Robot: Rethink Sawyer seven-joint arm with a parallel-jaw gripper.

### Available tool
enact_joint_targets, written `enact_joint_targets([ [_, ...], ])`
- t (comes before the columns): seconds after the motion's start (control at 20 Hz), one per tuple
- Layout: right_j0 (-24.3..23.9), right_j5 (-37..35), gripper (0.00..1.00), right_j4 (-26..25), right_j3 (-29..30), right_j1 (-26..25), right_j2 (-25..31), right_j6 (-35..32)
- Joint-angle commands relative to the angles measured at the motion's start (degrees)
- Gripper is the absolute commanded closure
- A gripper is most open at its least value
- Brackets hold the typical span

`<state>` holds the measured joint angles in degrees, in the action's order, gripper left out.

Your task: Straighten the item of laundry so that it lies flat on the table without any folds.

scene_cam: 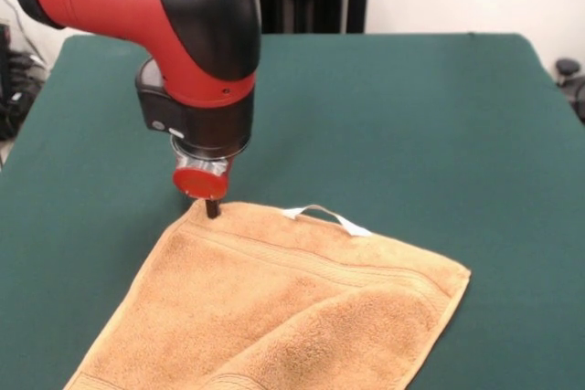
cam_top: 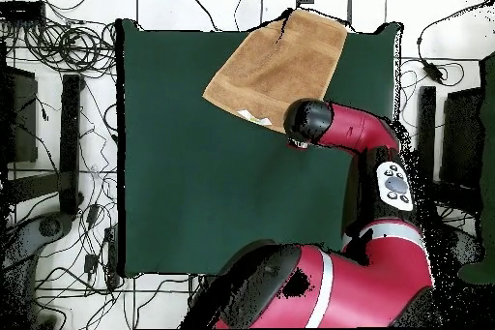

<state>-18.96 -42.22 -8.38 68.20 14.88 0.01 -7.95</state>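
The golden-tan towel (scene_cam: 274,308) lies at the near side of the green table (scene_cam: 411,116) and runs out of the picture's bottom. Part of its right side is folded over on itself (scene_cam: 347,335). Its white loop tag (scene_cam: 324,216) lies on the far hem. My gripper (scene_cam: 212,209) points straight down at the towel's far left corner, which peaks up slightly at its narrow dark tip, and looks shut on it. In the overhead view the towel (cam_top: 276,65) lies at the table's (cam_top: 193,181) top edge, and the arm's head (cam_top: 307,123) hides the gripper.
The arm's red and black wrist (scene_cam: 196,70) hangs over the table's far left part. In the overhead view the robot's base (cam_top: 329,287) covers the table's bottom right, and cables (cam_top: 68,45) and dark stands lie on the floor around the table.
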Motion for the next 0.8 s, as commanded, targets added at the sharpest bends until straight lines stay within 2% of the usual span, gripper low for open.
enact_joint_targets([
  [0.05,-3.7,23.3,1.0,-7.2,4.1,-18.3,1.1,-16.4],
  [0.8,-4.2,21.7,1.0,-6.6,3.9,-18.3,1.7,-15.2],
])
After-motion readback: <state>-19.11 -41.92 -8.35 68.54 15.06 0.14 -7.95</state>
